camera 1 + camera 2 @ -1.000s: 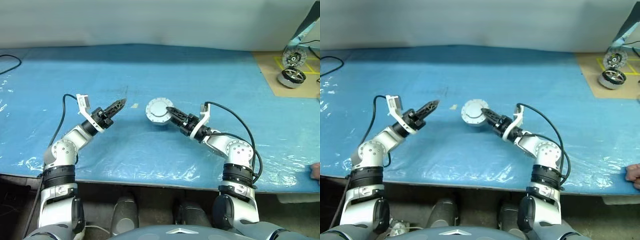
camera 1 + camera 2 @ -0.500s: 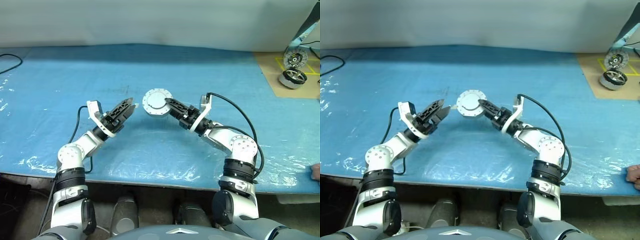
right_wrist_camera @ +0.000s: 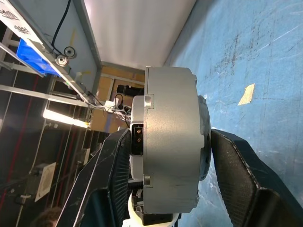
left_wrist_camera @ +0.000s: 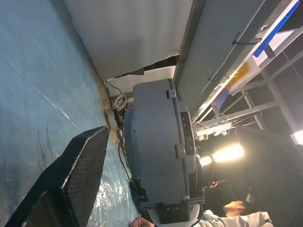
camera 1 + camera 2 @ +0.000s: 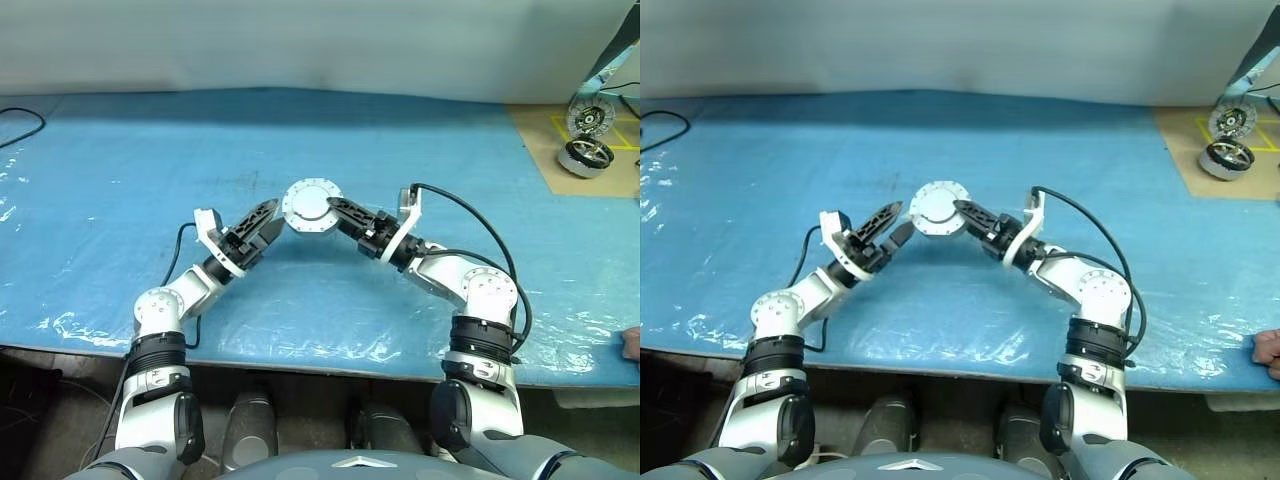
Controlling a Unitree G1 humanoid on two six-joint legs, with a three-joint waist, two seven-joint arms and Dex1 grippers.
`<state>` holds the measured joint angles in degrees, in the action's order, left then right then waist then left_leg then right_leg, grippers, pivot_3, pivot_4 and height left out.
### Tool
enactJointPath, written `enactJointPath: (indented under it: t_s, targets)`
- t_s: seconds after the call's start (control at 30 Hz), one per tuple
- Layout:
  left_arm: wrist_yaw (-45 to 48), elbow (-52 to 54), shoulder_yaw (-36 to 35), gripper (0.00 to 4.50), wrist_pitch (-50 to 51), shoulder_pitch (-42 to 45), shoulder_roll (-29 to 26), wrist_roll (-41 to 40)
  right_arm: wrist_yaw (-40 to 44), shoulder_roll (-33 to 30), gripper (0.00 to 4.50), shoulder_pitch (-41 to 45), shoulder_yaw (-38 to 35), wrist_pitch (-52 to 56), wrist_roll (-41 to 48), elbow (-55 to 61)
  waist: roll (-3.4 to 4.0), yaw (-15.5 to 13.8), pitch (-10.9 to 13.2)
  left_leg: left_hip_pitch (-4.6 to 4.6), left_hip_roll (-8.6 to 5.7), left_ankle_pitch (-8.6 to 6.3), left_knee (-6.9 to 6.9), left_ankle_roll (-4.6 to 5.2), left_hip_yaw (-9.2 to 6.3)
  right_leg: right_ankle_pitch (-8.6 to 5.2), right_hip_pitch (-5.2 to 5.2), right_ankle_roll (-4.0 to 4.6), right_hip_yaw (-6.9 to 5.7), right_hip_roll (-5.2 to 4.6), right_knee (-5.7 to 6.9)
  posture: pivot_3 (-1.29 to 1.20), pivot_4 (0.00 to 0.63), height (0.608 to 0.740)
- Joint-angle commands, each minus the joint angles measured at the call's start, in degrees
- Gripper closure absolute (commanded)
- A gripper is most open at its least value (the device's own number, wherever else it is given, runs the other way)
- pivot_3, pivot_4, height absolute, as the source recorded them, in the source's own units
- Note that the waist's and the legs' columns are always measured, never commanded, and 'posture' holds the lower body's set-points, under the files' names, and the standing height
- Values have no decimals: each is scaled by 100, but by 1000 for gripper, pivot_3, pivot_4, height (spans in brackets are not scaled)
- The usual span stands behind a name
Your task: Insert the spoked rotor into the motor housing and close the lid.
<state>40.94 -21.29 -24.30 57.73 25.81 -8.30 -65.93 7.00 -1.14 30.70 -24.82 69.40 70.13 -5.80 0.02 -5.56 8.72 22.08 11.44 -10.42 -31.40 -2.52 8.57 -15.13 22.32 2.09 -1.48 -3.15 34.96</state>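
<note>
A blue plastic-covered table (image 5: 420, 140) carries a spare motor (image 5: 586, 154) far right of the motor housing (image 5: 312, 206), which the right gripper (image 5: 335, 209) clamps aloft. The left gripper (image 5: 268, 222), jaws now spread wide, has closed in beside it.

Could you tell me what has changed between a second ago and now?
The right tool lifted the closed motor housing a little higher, keeping its grip. The left tool moved in towards the housing and opened wide, not yet gripping it. The parts at the far right stayed put.
</note>
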Motion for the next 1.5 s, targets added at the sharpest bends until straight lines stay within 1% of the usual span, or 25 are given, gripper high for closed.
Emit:
enactJointPath:
  t_s: [0.03,0.2,0.37,0.6,0.63,0.7,0.8,0.87,0.93,0.97,1.03,1.13,1.17,1.2,1.37,1.43,1.5]
  targets:
    - [107,107,113,47,80,72,150,-69,87,-12,2231,158,38,-27,450,323,0,-2,0,0,0,0,-2,0,0,0,-1,-1,0,0,0,0,150,740]
    - [51,-38,79,47,-70,337,562,-177,79,-56,2231,184,91,-24,480,292,-3,-8,2,3,-3,0,-16,0,0,4,-7,-6,-1,-1,3,0,150,740]
    - [-13,-268,120,47,-252,520,878,-32,50,-98,2231,174,159,-50,547,264,-3,-10,2,0,-4,0,-28,1,-1,5,-12,-8,0,-3,9,0,150,740]
    - [-20,-92,208,47,-362,551,1017,43,-5,-129,2231,132,195,-70,612,282,-4,-9,3,1,-4,0,-36,1,-3,6,-13,-10,0,-3,14,0,150,740]
    - [-14,-54,259,209,-452,525,1007,146,-14,-129,2231,127,193,-78,621,278,-4,-9,3,1,-4,0,-36,1,-3,7,-13,-10,0,-3,14,0,150,740]
    - [13,-7,312,673,-559,485,996,254,-30,-128,2231,120,194,-89,637,278,-4,-9,3,1,-4,0,-37,1,-4,6,-13,-10,0,-3,16,0,150,740]
    - [-312,-65,303,1639,-725,500,968,473,-74,-119,2231,116,202,-115,674,270,-4,-9,3,1,-3,0,-40,1,-4,6,-13,-10,0,-3,19,0,150,740]
    - [-226,-94,246,1639,-829,470,949,467,-108,-111,2231,116,208,-136,714,251,-5,-9,4,2,-4,0,-43,1,-5,6,-13,-10,0,-3,21,0,150,740]
    - [-114,30,174,1941,-671,416,963,222,-130,-105,2231,126,218,-148,734,218,-6,-8,4,2,-4,0,-48,1,-5,7,-13,-10,0,-4,23,0,150,740]
    - [-183,124,212,2050,-611,388,947,227,-134,-106,2231,137,236,-124,740,185,-6,-8,4,2,-4,0,-49,1,-5,7,-13,-10,0,-3,25,0,150,740]
    - [-365,212,292,2054,-645,380,934,352,-192,-97,2231,147,258,-119,740,142,-6,0,4,2,-3,0,-49,1,-6,7,-13,-10,0,-3,26,0,150,740]
    - [-312,282,78,2054,-577,409,1001,-41,-384,-46,2231,151,241,-198,747,107,-6,0,4,2,-3,0,-51,1,-6,7,-13,-10,0,-3,29,0,150,740]
    - [-384,312,95,2054,-590,417,989,-3,-402,-45,2231,151,243,-229,732,111,-6,1,4,2,-3,0,-54,1,-6,7,-13,-10,0,-4,30,0,150,740]
    - [-597,294,159,2055,-714,451,984,198,-416,-51,2231,154,251,-254,708,116,-6,0,4,2,-3,0,-54,1,-6,7,-12,-10,0,-3,31,0,150,740]
    - [-853,346,60,2055,-854,711,1039,70,-237,-172,2231,129,477,-532,344,353,-9,-5,5,4,-3,0,-58,1,-6,7,-13,-11,0,-4,33,0,150,740]
    - [-845,276,47,2055,-1033,873,993,172,-135,-182,1488,125,498,-627,368,360,-11,-4,7,5,-3,0,-59,1,-7,7,-12,-11,0,-4,34,0,150,740]
    - [-754,130,66,2055,-1295,1031,880,365,-123,-203,850,123,518,-598,444,315,-13,10,8,4,-2,0,-60,1,-7,7,-12,-12,0,-3,35,0,150,740]
